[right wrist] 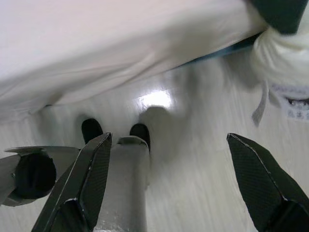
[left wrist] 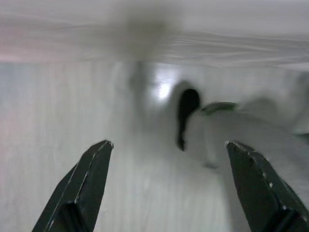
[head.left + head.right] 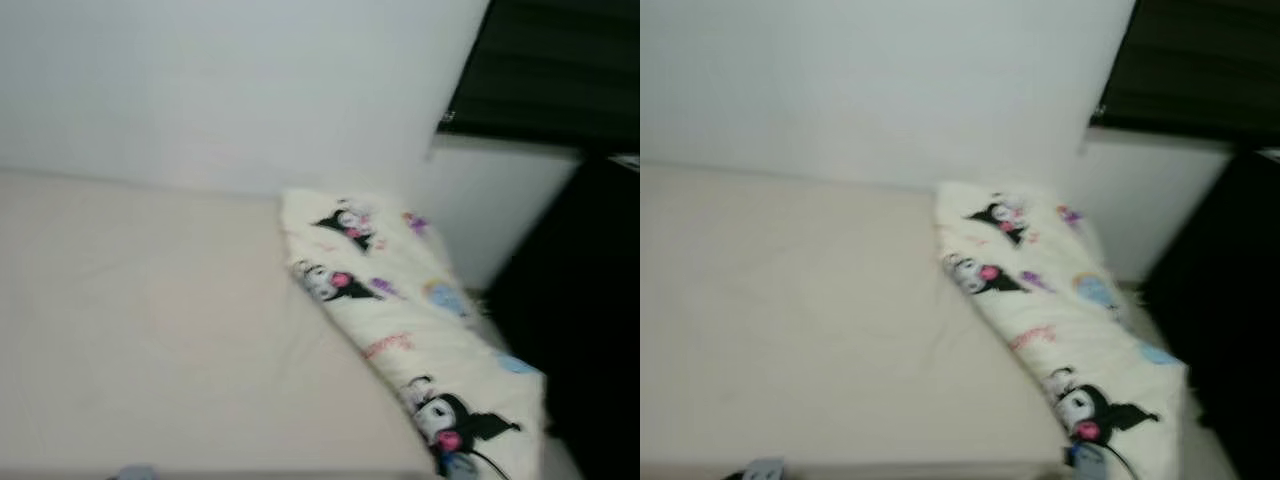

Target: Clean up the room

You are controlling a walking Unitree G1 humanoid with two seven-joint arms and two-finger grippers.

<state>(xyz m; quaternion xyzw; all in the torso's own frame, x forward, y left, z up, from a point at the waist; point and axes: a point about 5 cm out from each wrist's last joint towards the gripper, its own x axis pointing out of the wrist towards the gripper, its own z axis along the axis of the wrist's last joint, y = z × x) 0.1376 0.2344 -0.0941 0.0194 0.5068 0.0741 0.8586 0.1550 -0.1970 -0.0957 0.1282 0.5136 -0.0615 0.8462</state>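
1. A bed (image 3: 150, 330) with one bare cream sheet takes up the left of the robot's head view, pushed against a white wall (image 3: 220, 90); the picture is blurred, as it may be while the robot walks.
2. One cartoon-print blanket (image 3: 400, 310) lies folded along the bed's right edge, likely the item to tidy.
3. The left claw (image 2: 169, 183) hangs low over pale floor (image 2: 58, 106), fingers spread, holding nothing.
4. The right claw (image 1: 169, 179) hangs likewise, spread and empty, beside the bed's draped sheet (image 1: 96, 53).
5. Count: one bed, one blanket, two idle claws.
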